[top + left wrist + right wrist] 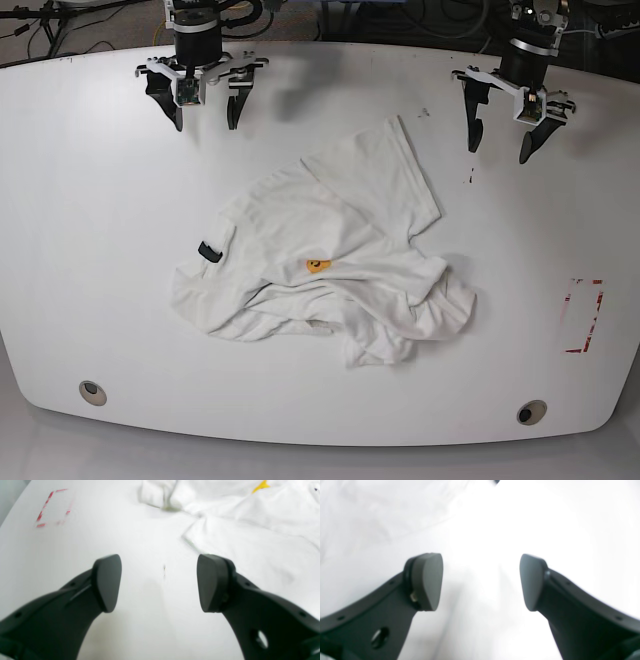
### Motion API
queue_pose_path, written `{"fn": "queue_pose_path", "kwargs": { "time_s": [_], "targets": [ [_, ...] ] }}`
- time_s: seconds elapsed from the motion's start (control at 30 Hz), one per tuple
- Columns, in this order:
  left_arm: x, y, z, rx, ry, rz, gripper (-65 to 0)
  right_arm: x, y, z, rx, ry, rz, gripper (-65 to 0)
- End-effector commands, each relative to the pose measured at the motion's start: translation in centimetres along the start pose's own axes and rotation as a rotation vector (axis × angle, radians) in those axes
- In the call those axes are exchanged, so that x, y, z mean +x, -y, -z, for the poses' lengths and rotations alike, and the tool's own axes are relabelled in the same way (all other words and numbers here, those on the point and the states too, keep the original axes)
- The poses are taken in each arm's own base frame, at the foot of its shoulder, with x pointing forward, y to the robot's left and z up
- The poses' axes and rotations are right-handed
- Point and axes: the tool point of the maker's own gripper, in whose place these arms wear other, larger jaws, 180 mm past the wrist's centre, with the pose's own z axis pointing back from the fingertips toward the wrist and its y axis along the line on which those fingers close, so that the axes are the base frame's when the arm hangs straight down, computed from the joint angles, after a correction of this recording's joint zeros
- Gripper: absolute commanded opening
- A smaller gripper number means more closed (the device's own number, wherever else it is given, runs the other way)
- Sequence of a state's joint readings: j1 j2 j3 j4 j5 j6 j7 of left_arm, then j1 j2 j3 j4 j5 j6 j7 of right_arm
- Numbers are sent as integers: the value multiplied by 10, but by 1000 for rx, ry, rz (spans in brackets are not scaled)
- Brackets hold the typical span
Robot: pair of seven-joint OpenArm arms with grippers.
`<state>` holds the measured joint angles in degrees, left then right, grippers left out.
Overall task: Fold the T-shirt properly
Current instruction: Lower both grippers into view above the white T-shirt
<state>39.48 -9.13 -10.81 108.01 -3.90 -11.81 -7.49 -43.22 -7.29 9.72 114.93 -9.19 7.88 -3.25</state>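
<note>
At near table (320,420) edge, two round holes seen, one (92,392) toward each corner. Red tape outline (585,315) marked near right-hand edge of base view. Mid-table, T-shirt (330,260) found crumpled, not folded; orange patch (317,265) and black label (209,251) exposed. At far edge, left gripper (506,135) and right gripper (204,108) held above bare table, well apart from T-shirt. Both jaws spread wide, nothing gripped. Right wrist view washed out; only white seen between fingers (427,581).
</note>
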Motion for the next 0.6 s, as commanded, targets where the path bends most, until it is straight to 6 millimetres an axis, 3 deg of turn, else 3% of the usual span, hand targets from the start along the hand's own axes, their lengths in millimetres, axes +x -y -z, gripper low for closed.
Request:
{"fn": "queue_pose_path", "kwargs": {
  "time_s": [0.0, 0.37, 0.57],
  "targets": [
    [12, -1, 1, 0, 39, 4, -211, 11, -2, 0, 6, 43, 3, -194],
    [17, 5, 10, -9, 57, -7, -214, 15, -13, 2, 35, 55, 8, -196],
    [22, 7, 13, -26, 75, 0, -215, 25, -18, 20, 56, 30, -4, -192]
  ]
}}
